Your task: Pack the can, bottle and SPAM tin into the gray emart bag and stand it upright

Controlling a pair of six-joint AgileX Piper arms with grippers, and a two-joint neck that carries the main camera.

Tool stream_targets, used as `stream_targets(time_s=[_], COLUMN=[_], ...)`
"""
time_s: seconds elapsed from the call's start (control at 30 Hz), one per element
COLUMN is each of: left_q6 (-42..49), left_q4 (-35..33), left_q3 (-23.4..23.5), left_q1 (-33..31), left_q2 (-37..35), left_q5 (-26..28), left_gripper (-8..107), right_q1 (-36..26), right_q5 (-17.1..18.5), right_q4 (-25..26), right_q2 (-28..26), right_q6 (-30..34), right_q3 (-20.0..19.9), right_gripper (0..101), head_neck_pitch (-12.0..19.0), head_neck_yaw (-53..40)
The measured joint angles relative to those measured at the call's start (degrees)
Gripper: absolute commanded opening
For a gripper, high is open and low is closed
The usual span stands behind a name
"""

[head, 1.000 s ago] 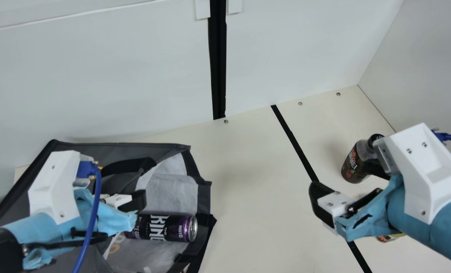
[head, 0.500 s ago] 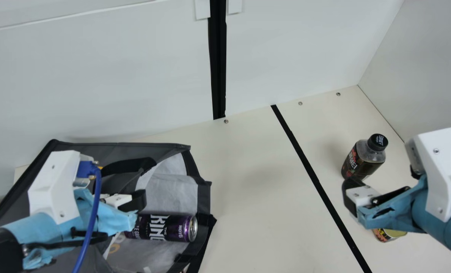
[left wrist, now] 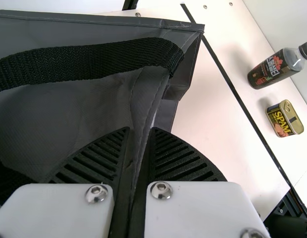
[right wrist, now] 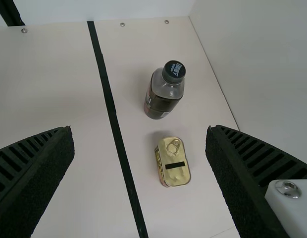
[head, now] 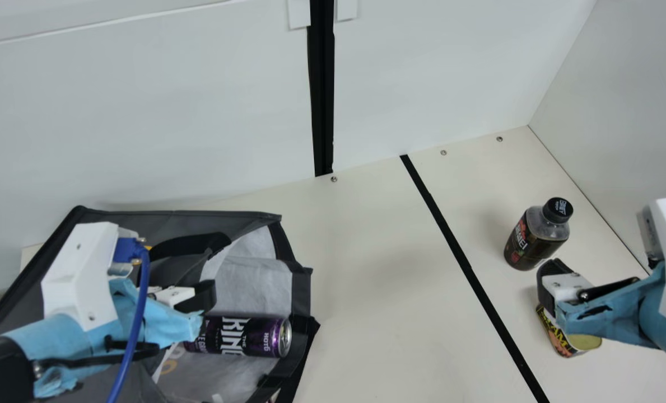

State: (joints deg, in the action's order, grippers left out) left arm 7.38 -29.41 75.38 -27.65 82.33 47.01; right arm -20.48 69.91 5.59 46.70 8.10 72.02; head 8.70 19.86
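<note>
Angling down over SPAM tin [head: 569, 340], right tool [head: 601, 267] gapes while left tool [head: 199, 298] pinches bag [head: 226, 219]

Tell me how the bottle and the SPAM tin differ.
The bottle is tall, while the SPAM tin is squat. The bottle has a rounded body and black cap; the tin is boxy, with a gold-coloured pull-tab lid. The bottle is dark overall, the tin mostly yellow and black. Both stand on the table.

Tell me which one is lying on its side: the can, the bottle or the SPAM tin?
The purple can, lying in the gray bag. The bottle and SPAM tin stand upright on the table.
</note>
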Motion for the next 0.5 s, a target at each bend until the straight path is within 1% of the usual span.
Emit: stream_targets(time_s=[0.17, 0.5], left_q6=[0.00, 0.00], left_q4=[0.00, 0.00], left_q3=[0.00, 0.00], left_q1=[0.00, 0.00], left_q2=[0.00, 0.00], left_q5=[0.00, 0.00], left_gripper=[-8, -8], right_q1=[-1.63, -2.57], right_q5=[0.00, 0.00], right_q4=[-0.91, -1.35], right_q2=[-0.11, -0.35], right_q6=[-0.22, -2.21], right_q3=[0.00, -0.04], right_gripper=[95, 95], head_neck_pitch=[0.00, 0.00], head_neck_yaw=[0.09, 0.09])
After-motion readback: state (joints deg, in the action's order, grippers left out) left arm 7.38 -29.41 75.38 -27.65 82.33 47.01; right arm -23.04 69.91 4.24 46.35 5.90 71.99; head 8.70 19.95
